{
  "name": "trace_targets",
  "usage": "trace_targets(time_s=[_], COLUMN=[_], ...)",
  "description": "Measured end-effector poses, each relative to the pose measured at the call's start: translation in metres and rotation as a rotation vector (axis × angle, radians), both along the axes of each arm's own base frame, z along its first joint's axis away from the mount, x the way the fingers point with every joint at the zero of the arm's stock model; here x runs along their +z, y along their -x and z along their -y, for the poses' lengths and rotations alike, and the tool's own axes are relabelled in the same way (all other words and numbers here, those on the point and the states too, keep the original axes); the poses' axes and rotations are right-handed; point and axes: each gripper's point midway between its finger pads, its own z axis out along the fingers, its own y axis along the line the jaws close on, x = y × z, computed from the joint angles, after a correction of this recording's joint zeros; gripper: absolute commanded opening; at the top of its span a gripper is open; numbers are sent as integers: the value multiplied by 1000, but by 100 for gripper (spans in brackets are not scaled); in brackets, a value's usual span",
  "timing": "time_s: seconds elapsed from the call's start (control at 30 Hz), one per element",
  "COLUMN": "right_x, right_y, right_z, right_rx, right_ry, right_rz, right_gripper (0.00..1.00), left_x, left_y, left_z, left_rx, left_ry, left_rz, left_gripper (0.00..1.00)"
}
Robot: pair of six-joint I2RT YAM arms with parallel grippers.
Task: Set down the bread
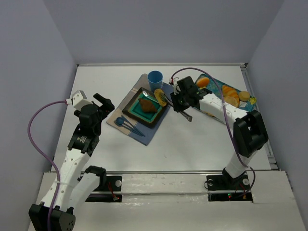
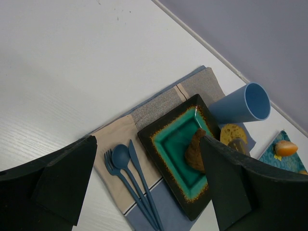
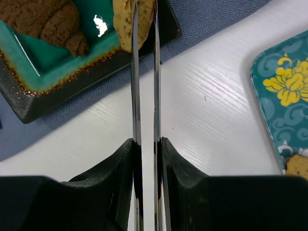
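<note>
Clamping a pair of thin metal tongs [image 3: 135, 96] between them, the right jaws are pressed together on the two blades, which run almost parallel with only a narrow gap. At the far tips the tongs pinch a pale, speckled slice of bread [image 3: 131, 19], held on edge right at the rim of the square dark plate [image 3: 29, 103] with its teal glazed centre. Whether the slice touches the rim or hangs just above it cannot be told. A brown croissant-like pastry [image 3: 48, 21] already lies in the plate's teal hollow, just beside the slice. The plate sits on a blue and beige placemat [image 1: 139, 137] spread on the white table [image 3: 207, 110]. From the top view the slice is at the plate's corner nearest the blue cup [image 1: 155, 79], which stands upright on the mat's far edge. A blue fork, spoon and knife [image 2: 127, 168] lie side by side on the mat, on the side of the plate away from the slice. To the right, a teal tray with yellow flowers [image 3: 284, 96] carries several orange-brown rolls [image 1: 231, 94]. The left jaws stand wide apart with nothing between them, hovering above the table just off the mat's left edge, near the cutlery.
</note>
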Motion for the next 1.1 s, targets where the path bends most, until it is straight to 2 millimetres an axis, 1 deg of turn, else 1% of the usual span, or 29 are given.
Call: trace_targets(time_s=[0.07,0.13,0.23,0.33,0.37,0.43,0.53,0.6,0.8,0.93,1.1], right_x=[-12,-16,-16,-15,-15,-15,-15,-15,-14,-5,22], right_y=[0,1,4,6,6,6,7,7,5,1,-1], right_z=[-5,-11,-19,-24,-25,-25,-26,-26,-23,-18,-13], right_rx=[10,23,44,56,58,60,63,64,22,-26,-73], right_ry=[23,33,35,32,32,32,30,30,33,32,2], right_rz=[-19,-25,-22,-19,-19,-19,-21,-20,-18,7,63], right_gripper=[34,36,37,42,42,48,52,56,61,61,61], left_x=[0,0,0,0,0,0,0,0,0,0,0], left_y=[0,0,0,0,0,0,0,0,0,0,0], left_z=[0,0,0,0,0,0,1,1,1,1,1], left_rx=[0,0,0,0,0,-1,-3,-3,-4,-6,-8], left_ry=[0,0,1,1,1,1,1,2,2,2,3], left_rz=[0,0,0,1,0,1,1,1,1,1,1], left_gripper=[99,99,99,99,99,99,99,99,99,99,99])
